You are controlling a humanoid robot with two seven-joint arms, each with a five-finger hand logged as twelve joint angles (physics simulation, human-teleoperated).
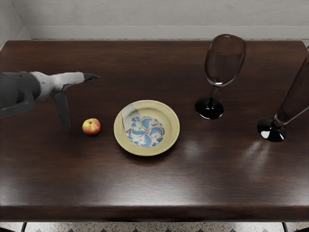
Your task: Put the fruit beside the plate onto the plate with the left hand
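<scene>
1. Dark tabletop [145,183], front edge nearest the camera: glossy brown wood, faint grain, soft reflections on its right side.
2. Left robot hand [60,84] comes in from the left edge and hovers above the tabletop, behind and to the left of the fruit. Its grey forearm is roughly level.
3. The hand is spread and holds nothing. The fingers [89,76] stretch out to the right, and one dark digit [63,113] hangs down, its tip ending near the fruit but clear of it.
4. Apple [91,126]: small and round, red blushing to yellow. It sits on the bare wood just left of the plate, not touching it.
5. Plate [171,118]: round and shallow, with a mustard-yellow rim and a blue-and-white floral centre with red touches. A pale glare falls on its left side.
6. Wine glass [223,63]: dark, smoky and transparent, upright behind and right of the plate on a round black foot.
7. Second glass [282,118] at the right edge is partly cut off and appears tilted.
</scene>
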